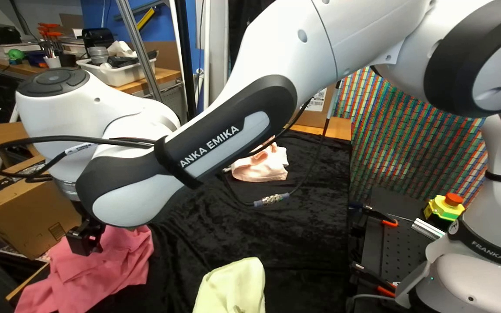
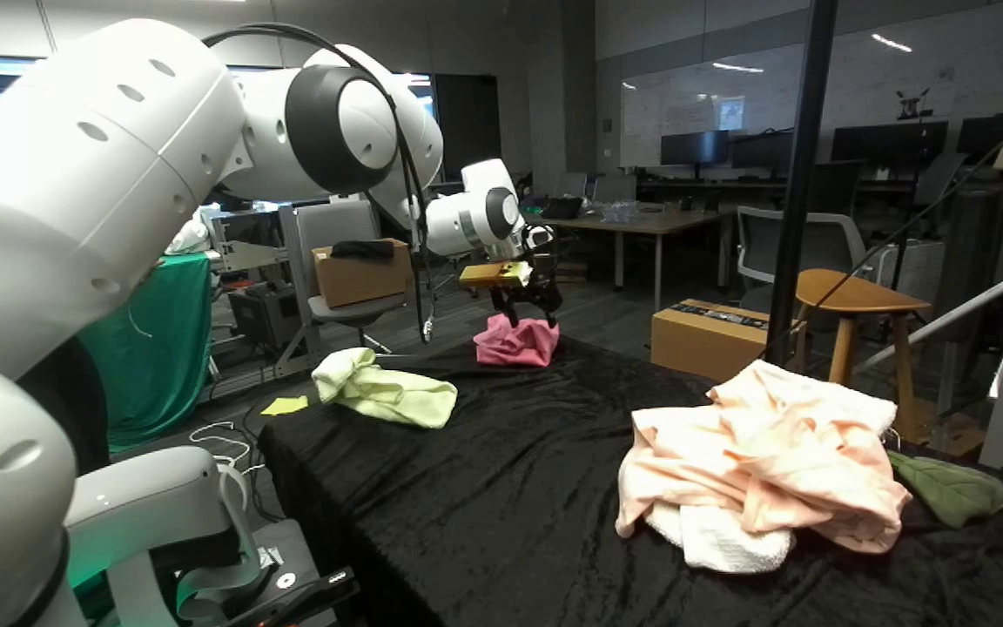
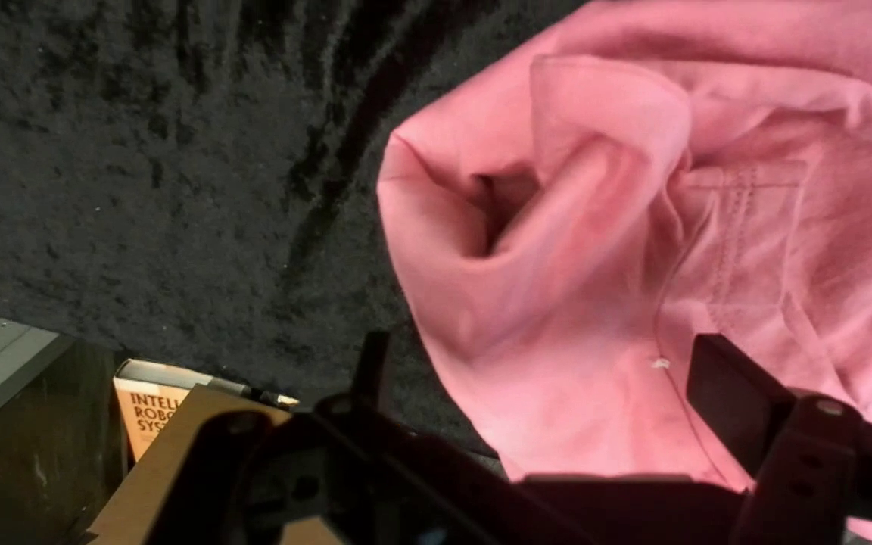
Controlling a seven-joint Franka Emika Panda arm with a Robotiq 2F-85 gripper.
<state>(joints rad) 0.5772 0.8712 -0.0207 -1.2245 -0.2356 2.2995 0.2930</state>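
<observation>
On a black-draped table (image 3: pixel 179 227), a pink cloth (image 3: pixel 633 310), judged light, limp and best pinched at its raised two-o'clock fold (image 3: pixel 595 182), is bunched at three o'clock in the wrist view, beneath the wide-parted, empty jaws of the gripper (image 3: pixel 541 344).

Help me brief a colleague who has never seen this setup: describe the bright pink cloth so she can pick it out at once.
Start with the black-covered table in an exterior view and follow it to its far edge. There, beneath the open gripper, lies the crumpled bright pink cloth. Its strong pink sets it apart from the pale yellow-green cloth and the peach cloth.
</observation>
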